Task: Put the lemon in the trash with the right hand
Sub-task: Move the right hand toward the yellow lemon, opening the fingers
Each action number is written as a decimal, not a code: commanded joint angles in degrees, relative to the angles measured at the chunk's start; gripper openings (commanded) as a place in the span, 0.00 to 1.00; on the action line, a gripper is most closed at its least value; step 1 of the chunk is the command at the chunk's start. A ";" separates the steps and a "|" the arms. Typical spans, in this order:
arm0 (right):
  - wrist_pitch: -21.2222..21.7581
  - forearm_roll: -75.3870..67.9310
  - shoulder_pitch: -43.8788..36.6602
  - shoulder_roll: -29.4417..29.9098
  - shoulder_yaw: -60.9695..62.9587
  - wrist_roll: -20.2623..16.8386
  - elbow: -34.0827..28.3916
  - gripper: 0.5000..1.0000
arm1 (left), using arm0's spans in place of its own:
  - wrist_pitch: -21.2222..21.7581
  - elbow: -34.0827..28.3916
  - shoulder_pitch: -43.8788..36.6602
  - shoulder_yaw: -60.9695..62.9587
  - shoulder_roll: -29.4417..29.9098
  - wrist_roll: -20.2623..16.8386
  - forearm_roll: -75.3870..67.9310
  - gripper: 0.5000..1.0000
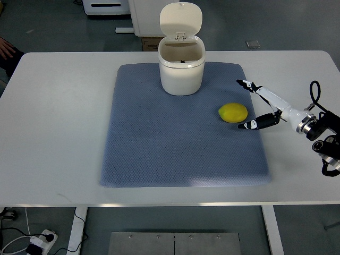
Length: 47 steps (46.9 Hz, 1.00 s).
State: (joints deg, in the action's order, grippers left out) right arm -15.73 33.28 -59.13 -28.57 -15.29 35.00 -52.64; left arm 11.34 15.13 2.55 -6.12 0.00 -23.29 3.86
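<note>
Just beyond the fingertips of the right hand (261,104) lay the lemon (232,112) — loose on the blue mat (159,159), not yet gripped. The fingers (255,124) were spread wide, one reaching past the fruit's far side and one pointing at its near edge, an opening that looked set to close around it. Farther off from the hand stood the white trash bin (181,71), lid (181,20) tipped back — ready, apparently, to receive a drop from above.

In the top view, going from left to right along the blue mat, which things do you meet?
White plastic trash bin with open lid → yellow lemon → right hand, fingers spread.
</note>
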 commanded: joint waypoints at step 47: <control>-0.27 -0.76 0.42 2.64 -0.79 0.00 2.28 0.82 | 0.00 -0.01 0.00 0.06 0.00 0.00 0.00 1.00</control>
State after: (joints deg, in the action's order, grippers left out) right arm -15.99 32.52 -58.65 -26.09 -16.10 35.00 -50.44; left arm 11.34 15.17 2.54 -6.13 0.00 -23.29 3.87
